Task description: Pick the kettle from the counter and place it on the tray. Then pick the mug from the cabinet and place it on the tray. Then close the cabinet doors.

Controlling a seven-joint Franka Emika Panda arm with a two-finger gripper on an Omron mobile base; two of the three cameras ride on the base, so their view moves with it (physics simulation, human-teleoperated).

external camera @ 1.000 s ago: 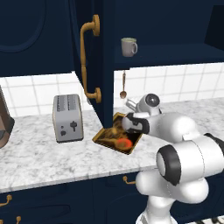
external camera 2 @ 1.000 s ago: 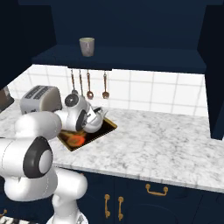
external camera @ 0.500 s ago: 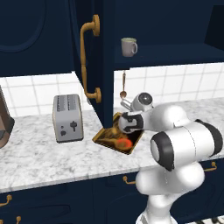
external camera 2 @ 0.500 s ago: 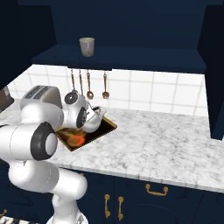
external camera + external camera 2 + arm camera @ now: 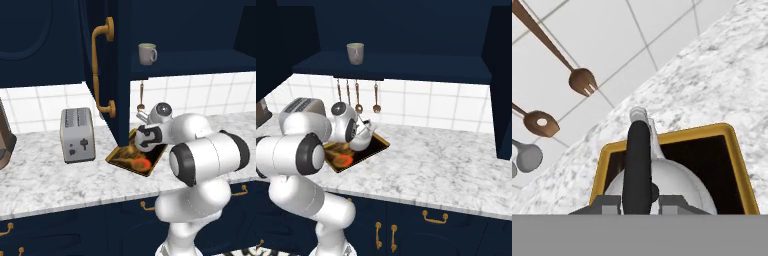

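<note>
The silvery-white kettle [image 5: 359, 141] [image 5: 682, 186] stands in the back part of the golden-rimmed tray [image 5: 118, 159] [image 5: 381, 145] [image 5: 677, 134] on the marbled counter [image 5: 446, 165]. My gripper [image 5: 638, 204] [image 5: 356, 131] comes from above and is shut on the kettle's thin dark handle [image 5: 637, 160], with a fingertip close on each side. The tray's orange-red spot [image 5: 142, 164] lies in front of the kettle. The grey-white mug [image 5: 147, 53] [image 5: 355, 53] stands upright on the shelf of the open navy cabinet [image 5: 406, 67].
An open cabinet door [image 5: 120, 75] with a curved brass handle [image 5: 100, 70] juts out just left of the tray. The other door [image 5: 501, 75] hangs open at the right. A silver toaster [image 5: 77, 134] stands to the left. Wooden utensils [image 5: 358, 95] [image 5: 582, 82] hang on the tiled wall.
The arm's elbow has risen. The hand and kettle have stayed almost in place over the tray.
</note>
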